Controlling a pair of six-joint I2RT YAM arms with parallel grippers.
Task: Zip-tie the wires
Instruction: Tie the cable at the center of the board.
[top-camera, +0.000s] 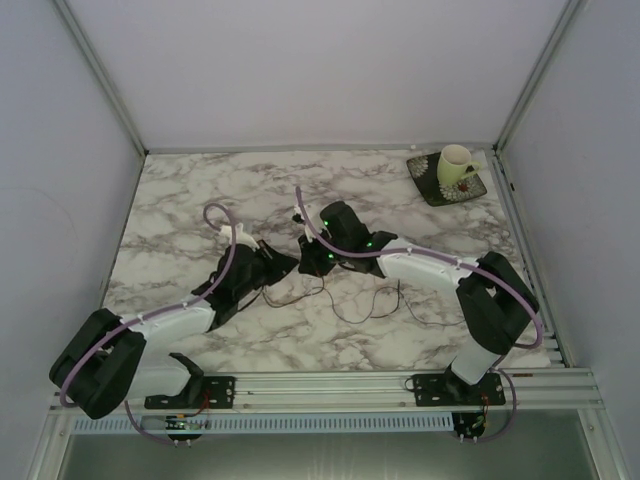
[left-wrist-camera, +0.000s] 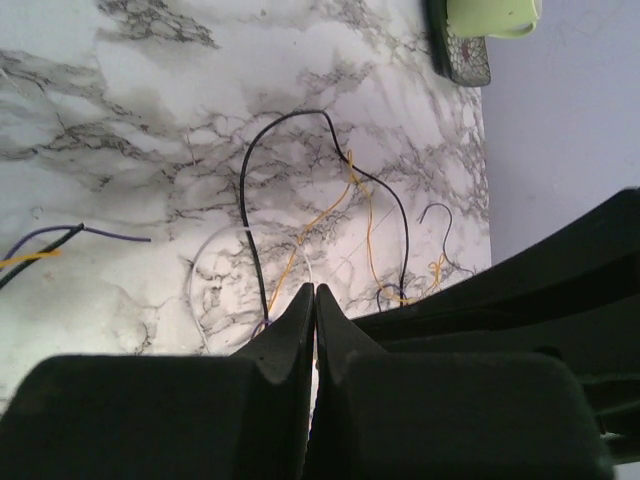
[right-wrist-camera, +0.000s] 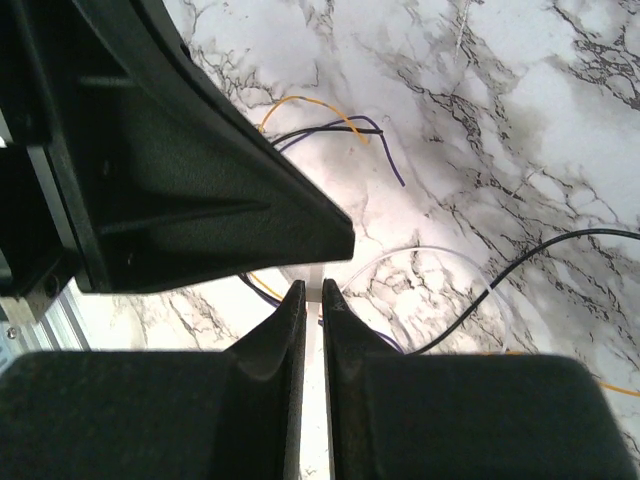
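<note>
- The job looks about half done at best. The wires (left-wrist-camera: 349, 168), black, yellow and purple strands, lie loose and spread out on the marble bench (top-camera: 200, 190); they are not gathered into one bundle.
- They sit well apart from the mug (top-camera: 456, 165), on the side of it toward the arm bases, about the middle of the bench.
- A thin, pale, translucent zip tie (right-wrist-camera: 420, 252) arcs in an open loop over the bench, likewise well away from the mug. It appears not to be pulled tight, and the views do not show which strands pass through it.
- What seems left: collecting the strands inside the loop, cinching it down, and letting go.
- The left hand (left-wrist-camera: 314, 295) has its fingers (left-wrist-camera: 290, 330) pressed together at the tips. A faint pale line leaves the tips, so it is probably pinching one part of the zip tie, though the strip is too thin to be sure.
- The right hand (right-wrist-camera: 313, 292) is nearly closed, with only a slit between its fingers (right-wrist-camera: 340, 320); a white strip sits in that slit, evidently the zip tie being pinched.
- The two hands meet tip to tip, far from the mug and its dark patterned saucer (top-camera: 437, 190), right beside the wires.
</note>
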